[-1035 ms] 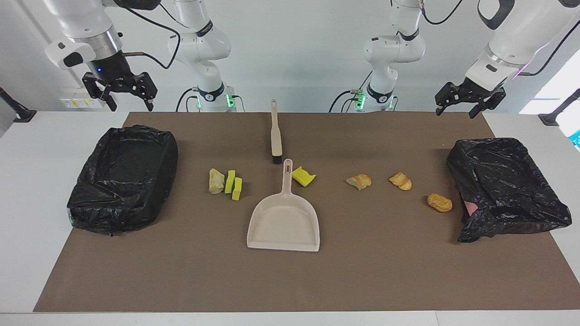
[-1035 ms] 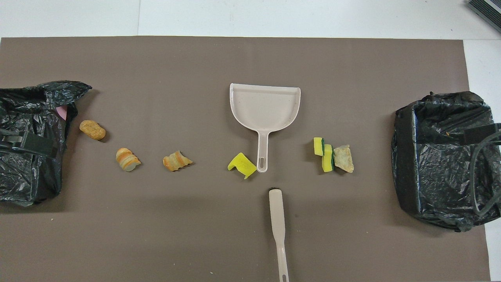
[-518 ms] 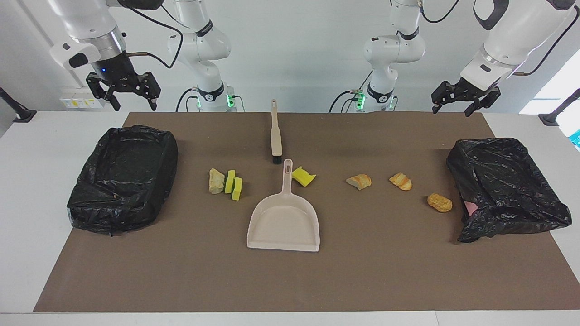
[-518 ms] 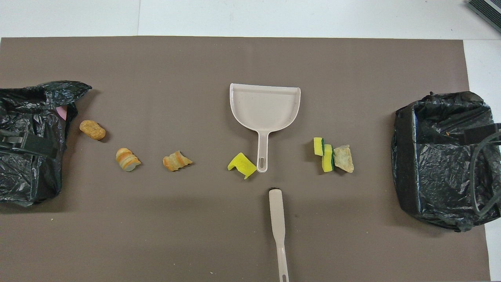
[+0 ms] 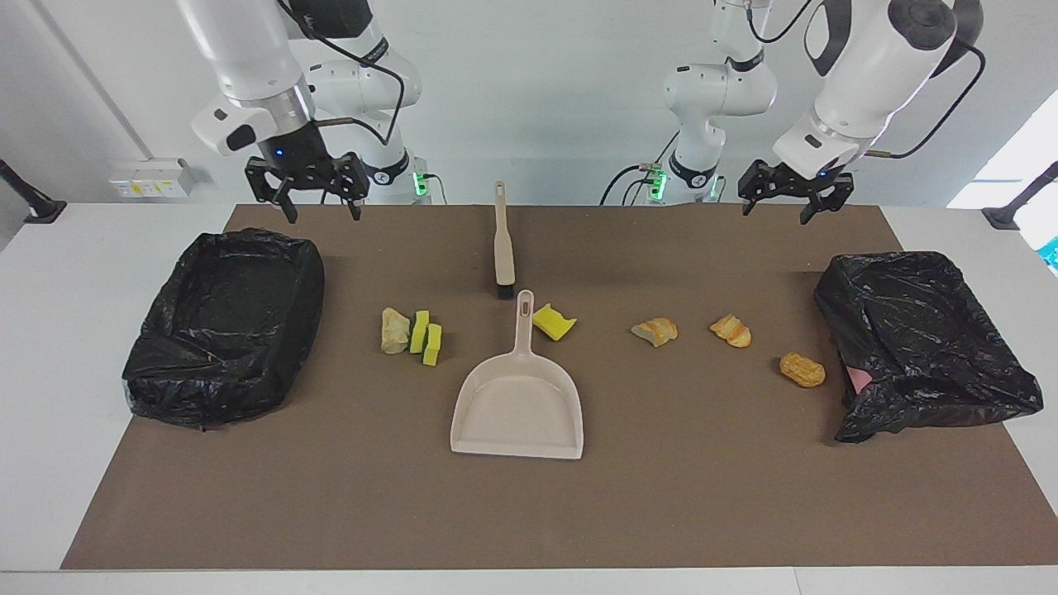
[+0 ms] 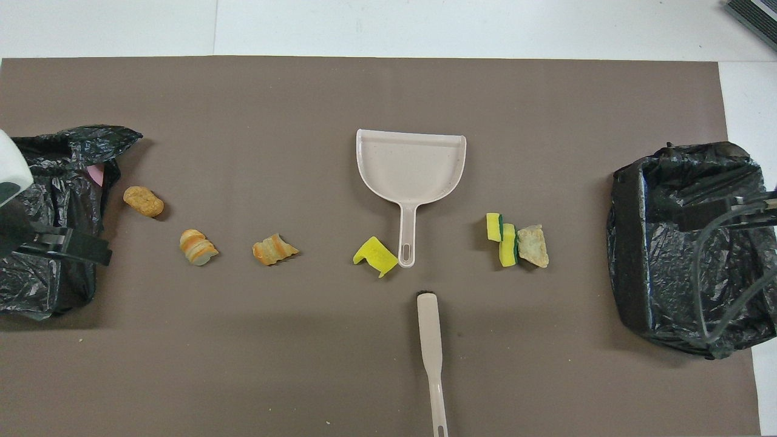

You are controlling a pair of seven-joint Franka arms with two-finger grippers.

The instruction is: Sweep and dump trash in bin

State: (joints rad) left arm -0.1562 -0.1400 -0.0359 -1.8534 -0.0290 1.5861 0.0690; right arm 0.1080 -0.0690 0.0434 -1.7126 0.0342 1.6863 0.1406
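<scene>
The trash lies in a row across the brown mat: a pale lump [image 5: 394,330] beside two yellow sponge chunks [image 5: 426,337], a bent yellow sponge [image 5: 554,321] by the dustpan handle, and three orange-brown bread pieces [image 5: 655,331] [image 5: 731,330] [image 5: 802,369]. A beige dustpan [image 5: 517,405] rests mid-mat, with the brush [image 5: 502,248] nearer to the robots. One black-bagged bin [image 5: 223,322] stands at the right arm's end, another bin [image 5: 917,339] at the left arm's end. My right gripper [image 5: 322,213] hangs open high up near the bin on its side. My left gripper [image 5: 774,211] hangs open likewise. Both hold nothing.
The brown mat [image 6: 243,364] covers most of the white table [image 6: 425,24]. The bag of the bin at the left arm's end is crumpled, with a bit of pink [image 5: 860,378] showing at its side.
Both grippers have swung inward toward the table's middle, from beside the bins' outer ends to high up near the bins' inner sides. Nothing on the mat has moved.
</scene>
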